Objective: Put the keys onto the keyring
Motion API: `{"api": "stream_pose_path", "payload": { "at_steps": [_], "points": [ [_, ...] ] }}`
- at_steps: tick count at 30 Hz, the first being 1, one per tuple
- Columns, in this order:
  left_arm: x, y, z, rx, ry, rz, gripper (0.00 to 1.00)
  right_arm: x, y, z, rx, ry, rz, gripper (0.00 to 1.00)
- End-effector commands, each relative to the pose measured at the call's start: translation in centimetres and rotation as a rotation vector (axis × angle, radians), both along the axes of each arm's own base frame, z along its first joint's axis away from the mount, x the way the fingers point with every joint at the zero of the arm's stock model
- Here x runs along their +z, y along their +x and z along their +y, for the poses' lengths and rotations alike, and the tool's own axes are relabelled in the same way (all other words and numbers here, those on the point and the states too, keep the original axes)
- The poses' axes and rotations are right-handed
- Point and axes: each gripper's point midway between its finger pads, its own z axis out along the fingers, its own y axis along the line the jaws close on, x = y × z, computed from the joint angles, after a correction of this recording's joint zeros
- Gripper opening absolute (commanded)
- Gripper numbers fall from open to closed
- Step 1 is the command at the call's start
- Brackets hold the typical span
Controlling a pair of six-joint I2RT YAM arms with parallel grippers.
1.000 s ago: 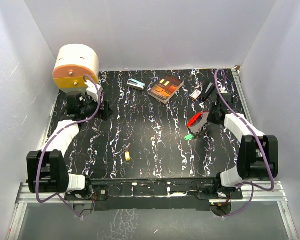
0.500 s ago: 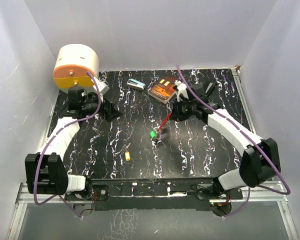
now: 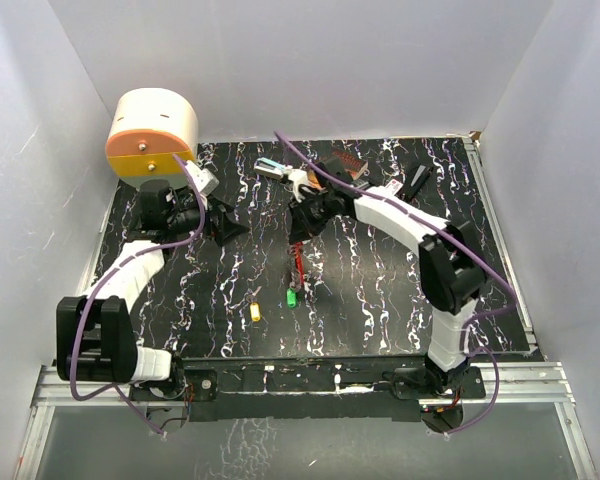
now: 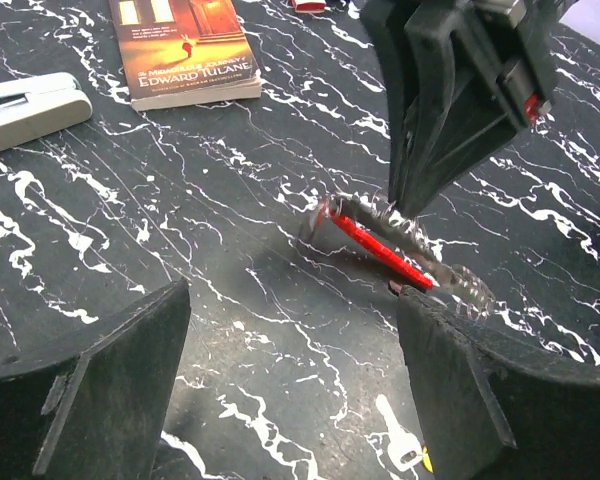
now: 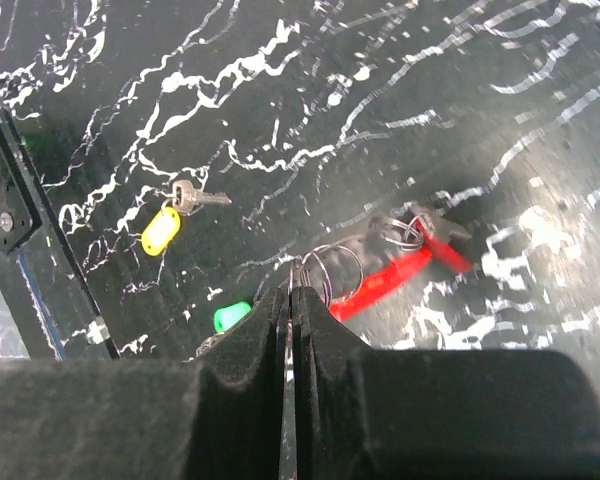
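My right gripper point(image 3: 300, 238) is shut on a wire keyring point(image 5: 330, 267) and holds it above the table's middle. A red strap point(image 3: 298, 264) and a green-headed key point(image 3: 291, 297) hang from the keyring; both also show in the right wrist view, the strap point(image 5: 385, 283) and the key point(image 5: 232, 316). A yellow-headed key point(image 3: 255, 312) lies loose on the table, just left of the green one. My left gripper point(image 3: 230, 228) is open and empty, facing the ring; its view shows the right gripper point(image 4: 420, 190), the strap point(image 4: 380, 240) and the yellow key point(image 4: 405, 447).
A book point(image 4: 185, 45) lies at the back, partly under my right arm. A small teal-and-white stapler point(image 3: 270, 168) lies left of it. A large cream and orange cylinder point(image 3: 152, 132) stands at the back left corner. White walls enclose the table.
My right arm has swung from the right side leftwards across the table, carrying the keyring with the red strap and green key. The left gripper has edged slightly right.
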Motion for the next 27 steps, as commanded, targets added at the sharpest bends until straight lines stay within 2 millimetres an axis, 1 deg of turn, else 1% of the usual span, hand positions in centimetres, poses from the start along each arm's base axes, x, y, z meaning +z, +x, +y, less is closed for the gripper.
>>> {"api": "stream_pose_path", "payload": {
  "at_steps": [1, 3, 5, 8, 9, 10, 13, 16, 22, 27],
  "points": [
    [1.3, 0.7, -1.4, -0.035, -0.099, -0.059, 0.81, 1.9, -0.4, 3.0, 0.203, 0.078, -0.056, 0.08],
    [0.5, 0.7, -1.9, -0.050, -0.111, -0.039, 0.79, 1.5, -0.6, 3.5, 0.243, 0.081, -0.038, 0.08],
    [-0.9, 0.5, -2.7, -0.079, -0.108, -0.009, 0.76, 1.0, -0.8, 3.8, 0.273, 0.083, -0.020, 0.08],
    [-3.1, 0.3, -3.5, -0.099, -0.094, 0.032, 0.69, 0.5, -1.2, 4.0, 0.299, 0.093, 0.001, 0.08],
    [-3.7, 0.1, -3.8, -0.108, -0.092, 0.044, 0.65, 0.4, -1.2, 4.1, 0.304, 0.097, 0.003, 0.08],
    [-4.4, 0.0, -4.0, -0.119, -0.090, 0.055, 0.63, 0.3, -1.3, 4.1, 0.308, 0.100, 0.006, 0.08],
    [-5.6, -0.8, -5.1, -0.161, -0.076, 0.070, 0.59, 0.0, -1.5, 4.2, 0.313, 0.101, 0.011, 0.08],
    [-6.4, -1.5, -6.0, -0.202, -0.055, 0.065, 0.58, -0.4, -1.6, 4.2, 0.315, 0.100, 0.023, 0.08],
    [-7.2, -2.9, -7.4, -0.285, -0.065, 0.086, 0.54, -0.9, -2.1, 4.2, 0.332, 0.114, 0.044, 0.08],
    [-8.6, -3.8, -8.2, -0.324, -0.041, 0.117, 0.51, -1.0, -2.0, 4.3, 0.330, 0.116, 0.050, 0.08]
  ]
}}
